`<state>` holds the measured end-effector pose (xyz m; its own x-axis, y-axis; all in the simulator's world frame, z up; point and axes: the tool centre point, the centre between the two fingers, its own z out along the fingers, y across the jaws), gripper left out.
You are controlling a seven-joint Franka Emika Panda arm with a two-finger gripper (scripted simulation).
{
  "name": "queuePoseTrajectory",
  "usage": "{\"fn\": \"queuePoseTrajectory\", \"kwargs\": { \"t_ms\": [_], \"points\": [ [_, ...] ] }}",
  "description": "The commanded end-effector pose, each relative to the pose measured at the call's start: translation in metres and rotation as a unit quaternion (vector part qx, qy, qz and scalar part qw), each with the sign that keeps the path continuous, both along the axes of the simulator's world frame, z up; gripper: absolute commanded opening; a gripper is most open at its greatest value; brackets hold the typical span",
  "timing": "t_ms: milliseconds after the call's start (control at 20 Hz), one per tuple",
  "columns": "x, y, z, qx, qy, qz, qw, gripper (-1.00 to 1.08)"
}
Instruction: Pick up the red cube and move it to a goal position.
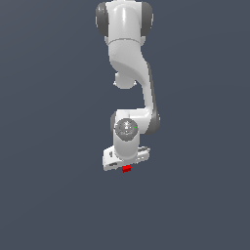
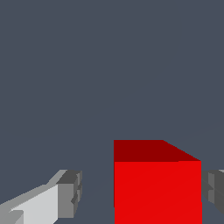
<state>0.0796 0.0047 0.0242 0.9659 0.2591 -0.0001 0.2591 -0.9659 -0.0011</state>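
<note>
End effector [image 2: 142,192] parted wide around red cube [image 2: 157,186]; one finger [image 2: 70,192] clear of it.

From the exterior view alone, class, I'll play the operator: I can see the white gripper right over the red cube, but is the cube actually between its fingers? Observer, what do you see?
Observer: Yes. In the wrist view the red cube sits inside the gripper, with a finger on either side.
Operator: Is it centred there?
Observer: No. One finger stands apart from the cube with a clear gap, while the other finger is right at the opposite face.
Operator: So has it closed on the cube?
Observer: Not yet. With that gap on one side, the jaws are open.
</note>
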Motion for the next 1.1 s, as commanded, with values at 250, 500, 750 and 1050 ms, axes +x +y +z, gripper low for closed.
{"fn": "queuePoseTrajectory", "kwargs": {
  "t_ms": [250,500,750,1050],
  "points": [
    [0.0044,-0.0005,-0.0057,-0.001,0.0,0.005,1.0,1.0],
    [0.0039,0.0,-0.0042,-0.001,0.0,0.004,1.0,-1.0],
    [0.0039,0.0,-0.0042,-0.001,0.0,0.004,1.0,-1.0],
    [0.0034,-0.0003,-0.0037,-0.001,0.0,0.004,1.0,-1.0]
  ]
}}
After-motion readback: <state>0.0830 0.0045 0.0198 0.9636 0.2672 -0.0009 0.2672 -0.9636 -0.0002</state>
